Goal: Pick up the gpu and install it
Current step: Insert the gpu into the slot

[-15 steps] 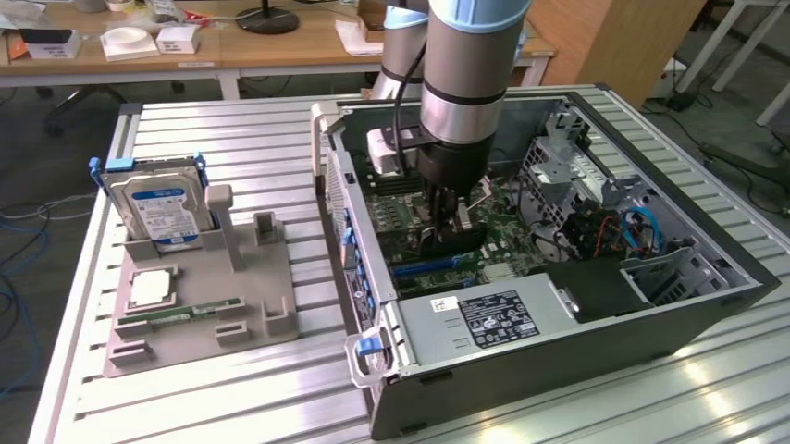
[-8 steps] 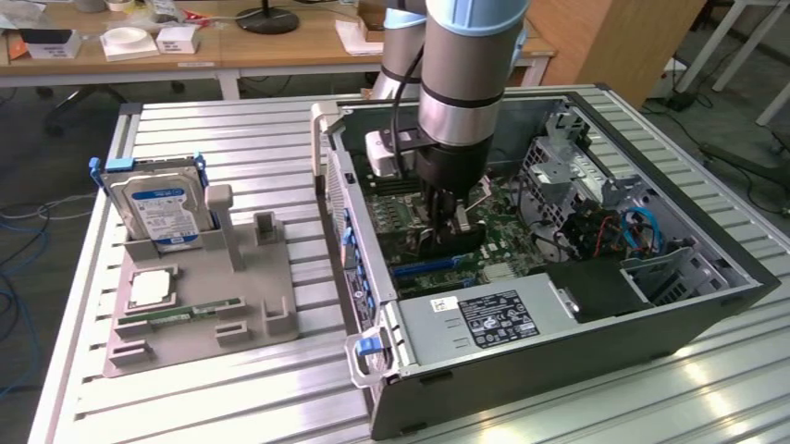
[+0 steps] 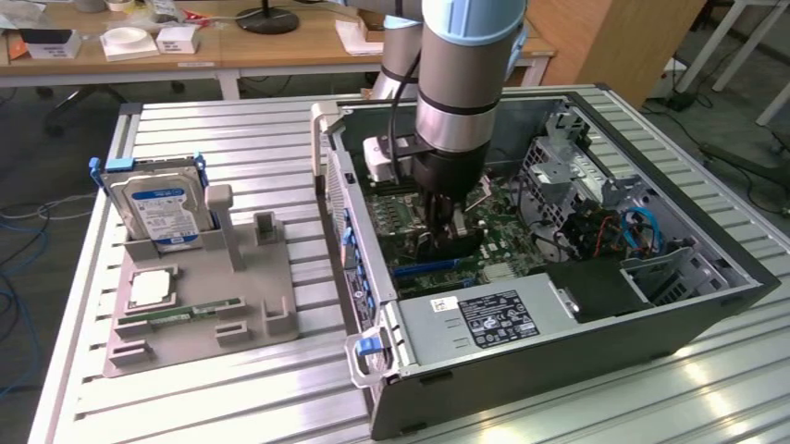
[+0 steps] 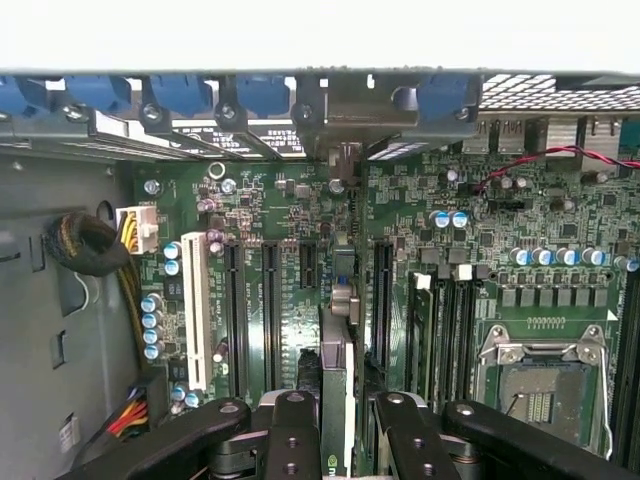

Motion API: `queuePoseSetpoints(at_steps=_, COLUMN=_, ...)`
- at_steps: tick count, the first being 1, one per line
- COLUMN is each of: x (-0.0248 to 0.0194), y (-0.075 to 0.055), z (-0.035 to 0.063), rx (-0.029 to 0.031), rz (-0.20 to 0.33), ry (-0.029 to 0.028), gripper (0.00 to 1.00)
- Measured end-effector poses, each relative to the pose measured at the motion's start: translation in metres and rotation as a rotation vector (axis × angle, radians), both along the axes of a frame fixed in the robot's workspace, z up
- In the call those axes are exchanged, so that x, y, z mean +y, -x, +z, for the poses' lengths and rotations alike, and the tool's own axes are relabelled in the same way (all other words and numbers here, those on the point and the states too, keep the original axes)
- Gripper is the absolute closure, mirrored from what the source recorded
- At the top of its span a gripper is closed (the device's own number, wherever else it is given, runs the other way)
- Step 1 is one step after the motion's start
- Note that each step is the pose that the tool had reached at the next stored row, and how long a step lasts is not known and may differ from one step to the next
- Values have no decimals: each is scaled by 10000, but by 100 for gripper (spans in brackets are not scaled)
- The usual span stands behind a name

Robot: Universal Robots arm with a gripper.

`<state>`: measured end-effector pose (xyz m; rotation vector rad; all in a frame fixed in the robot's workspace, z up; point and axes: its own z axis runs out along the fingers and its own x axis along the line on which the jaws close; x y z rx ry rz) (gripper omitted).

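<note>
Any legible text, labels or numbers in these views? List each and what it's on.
Nothing reads clearly.
Hard drive, blue label: print too small.
Power supply, black label and white sticker: too small.
Motherboard markings: blurred.
gpu held in the hand: small green mark, unreadable.

Print on the power-supply label point(image 3: 487, 319) and blue hard-drive label point(image 3: 158, 213) seems too small to read.
</note>
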<state>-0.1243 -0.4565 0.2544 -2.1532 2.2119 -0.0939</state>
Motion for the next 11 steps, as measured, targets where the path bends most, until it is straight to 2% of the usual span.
queuePoseSetpoints(at_steps=3, x=0, y=0, z=-5, rx=-13, rz=0, ry=2, gripper=74)
queuePoseSetpoints(at_steps=8, x=0, y=0, z=-6, rx=-100, rz=1, ry=-1, gripper=74)
queuePoseSetpoints(at_steps=11, x=0, y=1, z=-8, rx=-119, rz=0, ry=0, gripper=74)
